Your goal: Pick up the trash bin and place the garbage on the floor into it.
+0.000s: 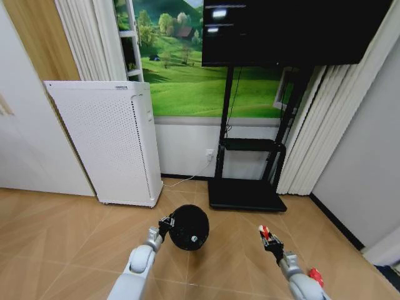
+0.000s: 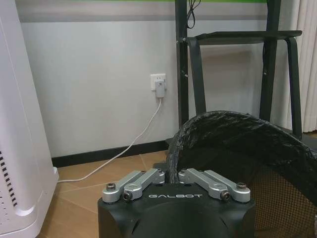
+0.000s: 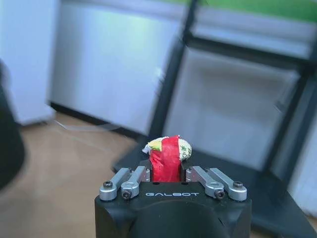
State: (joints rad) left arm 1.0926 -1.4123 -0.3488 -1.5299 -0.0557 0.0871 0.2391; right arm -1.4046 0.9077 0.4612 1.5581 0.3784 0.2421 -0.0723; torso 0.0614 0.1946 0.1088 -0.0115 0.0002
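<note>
Left gripper (image 1: 166, 223) is clamped on the near rim of the trash bin (image 1: 189, 226), holding it up off the floor (image 1: 75, 231) in front of the robot; from the left wrist view the rim of the black bin (image 2: 237, 148) sits right between the closed linkages, its dark liner crinkled along the edge. Over on the other side, the right gripper (image 1: 265, 235) is pinched tight around a red-and-white crumpled wrapper (image 3: 168, 154), which pokes up out of the jaws with a bit of white and yellow at its top. That gripper hangs in the air, apart from the bin and level with it, over the herringbone parquet. Another red scrap (image 1: 315, 275) shows low beside the right forearm; what it is, I can't make out.

Beyond the bin stands a tall white perforated appliance (image 1: 112, 140) against the wall, its cable (image 2: 131, 144) running to a wall socket (image 2: 158, 82). A black TV stand (image 1: 247, 187) rises to the right of it, with pale curtains (image 1: 312, 125) further along.
</note>
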